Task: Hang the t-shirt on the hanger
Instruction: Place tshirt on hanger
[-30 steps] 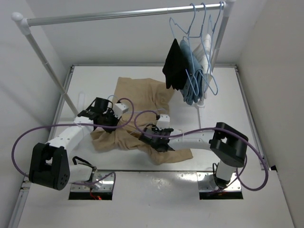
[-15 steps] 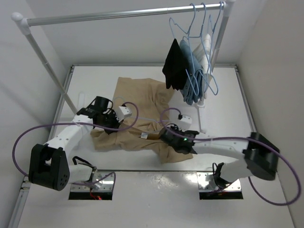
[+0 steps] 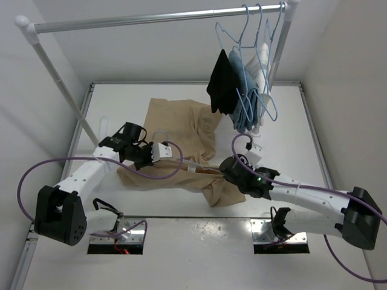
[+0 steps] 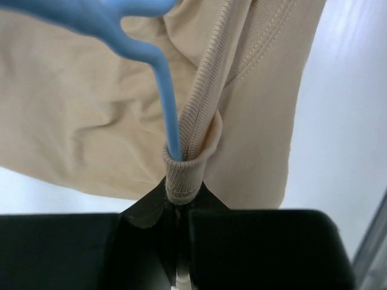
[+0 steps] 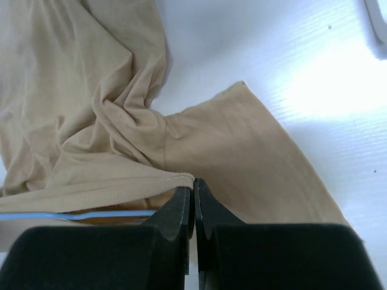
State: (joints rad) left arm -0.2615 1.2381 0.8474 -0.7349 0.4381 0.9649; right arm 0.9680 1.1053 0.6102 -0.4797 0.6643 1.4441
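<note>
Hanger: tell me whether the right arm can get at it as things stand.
Probably not: the right gripper is shut on the collar of the t-shirt, and the hanger wire beside it runs under that collar.

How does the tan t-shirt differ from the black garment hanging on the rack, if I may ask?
The t-shirt lies crumpled on the table, while the black garment hangs upright below the rail. The t-shirt is tan and the black garment is dark. The t-shirt covers far more area than the black garment. Both are soft cloth.
</note>
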